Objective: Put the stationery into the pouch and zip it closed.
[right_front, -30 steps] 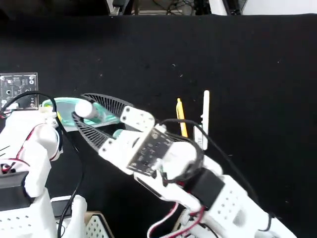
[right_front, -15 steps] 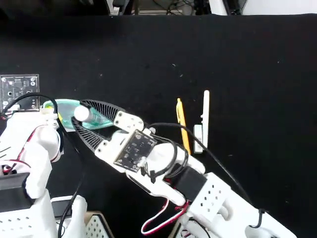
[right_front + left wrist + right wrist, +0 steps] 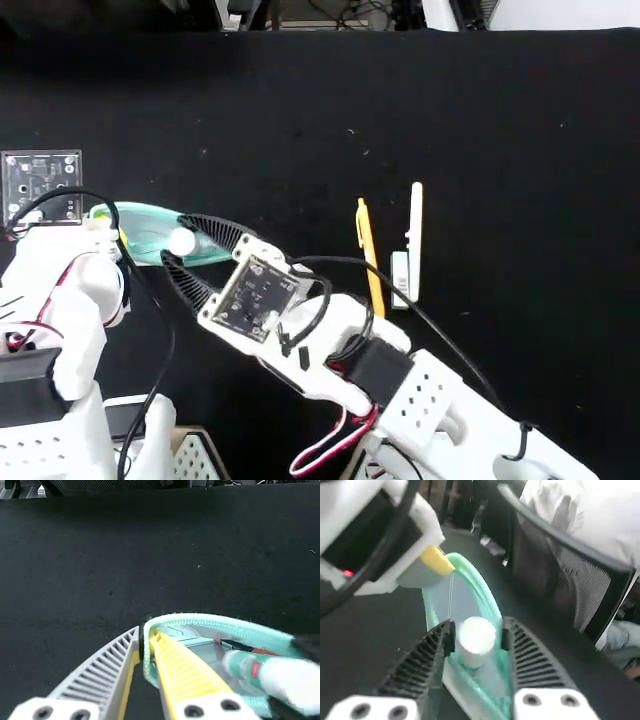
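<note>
Plainly, the right tool [image 3: 476, 630] grasps a glue stick [image 3: 280, 672] at the pouch [image 3: 140, 225] mouth. The left tool [image 3: 145, 632] is clenched on its rim. The yellow pen [image 3: 368, 250] and white pen [image 3: 414, 235] lie at 3 o'clock.

Mint-green pouch [image 3: 140, 226] gapes open, lying on the surface; white-capped stick [image 3: 182, 241] at its mouth. Yellow pen [image 3: 367, 250] and white pen [image 3: 415, 225] lie parallel, well apart from it.

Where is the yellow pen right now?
In the high view, the yellow pen lies on the black table, close beside the white pen, on the side nearer the pouch.
</note>
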Robot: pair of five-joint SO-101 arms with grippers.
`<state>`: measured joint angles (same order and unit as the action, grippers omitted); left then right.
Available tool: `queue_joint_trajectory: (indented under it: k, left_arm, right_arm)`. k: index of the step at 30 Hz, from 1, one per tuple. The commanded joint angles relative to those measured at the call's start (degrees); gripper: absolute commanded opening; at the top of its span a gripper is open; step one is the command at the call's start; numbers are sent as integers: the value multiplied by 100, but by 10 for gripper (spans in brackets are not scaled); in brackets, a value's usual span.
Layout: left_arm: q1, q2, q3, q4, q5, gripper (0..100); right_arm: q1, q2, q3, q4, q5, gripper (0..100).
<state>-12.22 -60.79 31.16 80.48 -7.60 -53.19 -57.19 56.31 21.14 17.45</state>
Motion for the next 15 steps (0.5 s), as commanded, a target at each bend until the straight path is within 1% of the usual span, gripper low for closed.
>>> queue_joint_trajectory:
  k: [1,6,8,10,11,15]
  left_arm:
    - [101,97,435,44,-18,30]
    - [101,97,435,44,-18,30]
    - [101,97,435,44,-18,30]
    - [101,97,435,44,-18,30]
    - [101,97,435,44,-18,30]
    - [101,97,435,53,-18,30]
  right_arm:
    - [53,-22,-1015,967,-237,186]
    - [97,-31,-2114,1987,-220,188]
    - [378,-84,-2501,2303,-220,186]
    - [949,-251,-2853,2602,-220,183]
    - [1345,-356,-3002,2725,-229,174]
    - [3147,-593,-3231,3429,-264,60]
